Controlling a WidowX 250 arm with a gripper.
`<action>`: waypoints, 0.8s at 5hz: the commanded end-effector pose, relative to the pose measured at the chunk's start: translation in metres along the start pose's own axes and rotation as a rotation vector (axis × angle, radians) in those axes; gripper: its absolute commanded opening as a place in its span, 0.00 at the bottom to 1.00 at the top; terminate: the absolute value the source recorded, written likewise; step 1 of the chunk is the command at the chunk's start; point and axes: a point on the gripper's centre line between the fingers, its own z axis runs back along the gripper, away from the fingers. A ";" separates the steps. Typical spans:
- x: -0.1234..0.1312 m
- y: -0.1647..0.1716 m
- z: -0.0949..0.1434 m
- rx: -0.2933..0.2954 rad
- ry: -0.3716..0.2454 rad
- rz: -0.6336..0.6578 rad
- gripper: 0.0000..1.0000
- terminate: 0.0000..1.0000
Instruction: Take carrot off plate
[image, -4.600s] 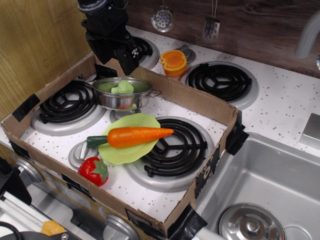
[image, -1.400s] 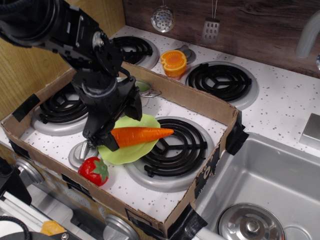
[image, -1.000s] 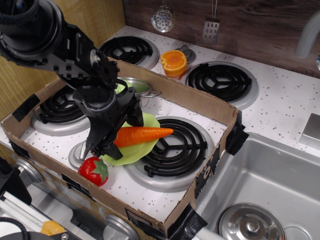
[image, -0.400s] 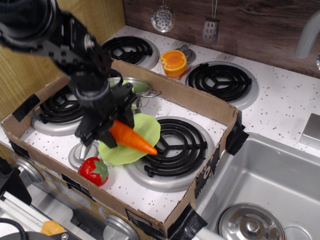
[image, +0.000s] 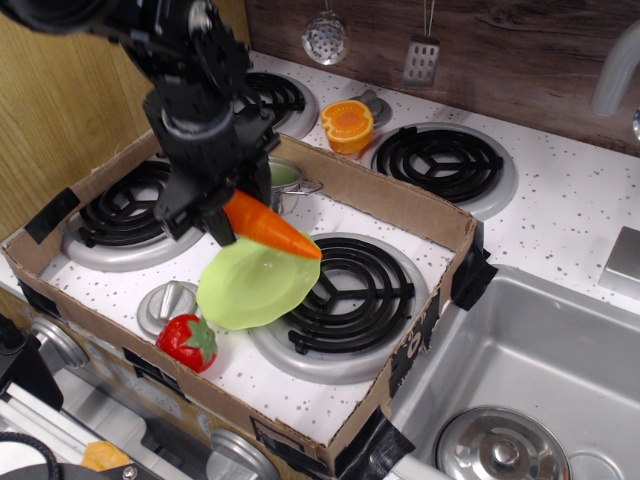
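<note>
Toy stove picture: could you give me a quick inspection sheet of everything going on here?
Surface: speckled white stove top with black coil burners; a cardboard frame fences off the front part.
Job's things: carrot lifted, tilted tip-down, above the plate; plate is empty, partly on a burner.
Clutter: strawberry in front of the plate; pot behind the gripper; halved orange outside the frame.
Gripper: gripper closed on the carrot's thick end.
Cables: a black one in the bottom-left corner.
Surroundings: sink to the right with a lid in it; strainer and spatula hang on the back wall.
</note>
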 end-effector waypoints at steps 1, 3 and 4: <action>0.052 -0.011 0.011 0.004 -0.040 -0.145 0.00 0.00; 0.085 0.001 -0.003 -0.019 0.038 -0.446 0.00 0.00; 0.097 0.005 -0.013 -0.043 0.070 -0.696 0.00 0.00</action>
